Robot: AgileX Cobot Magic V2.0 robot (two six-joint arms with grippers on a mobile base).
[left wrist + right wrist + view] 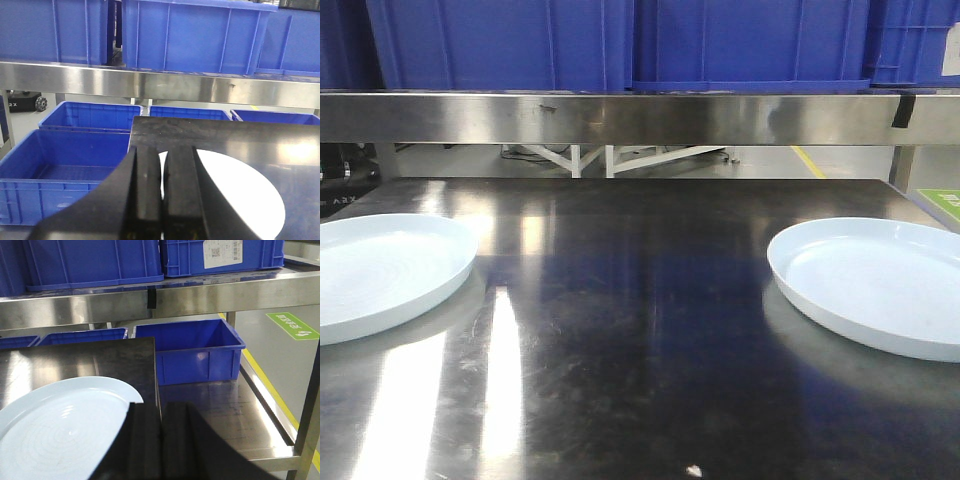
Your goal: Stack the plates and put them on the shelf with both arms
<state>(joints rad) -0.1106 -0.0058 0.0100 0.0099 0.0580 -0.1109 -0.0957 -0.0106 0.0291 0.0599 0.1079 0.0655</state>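
Note:
Two pale blue-white plates lie flat and apart on the dark steel table (640, 330): one plate (380, 275) at the left edge, the other plate (880, 285) at the right. Of my arms, only the left gripper's tip shows in the front view. In the left wrist view my left gripper (163, 150) is shut with nothing in it, hovering near the left rim of a plate (240, 195). In the right wrist view my right gripper (160, 407) is shut and empty, near the right rim of a plate (60, 430). The black fingers hide part of each plate.
A stainless shelf (620, 118) runs across the back above the table, loaded with blue bins (500, 40). Open blue crates (65, 155) stand left of the table. A blue crate (195, 350) sits on a lower steel surface (225, 410) to the right.

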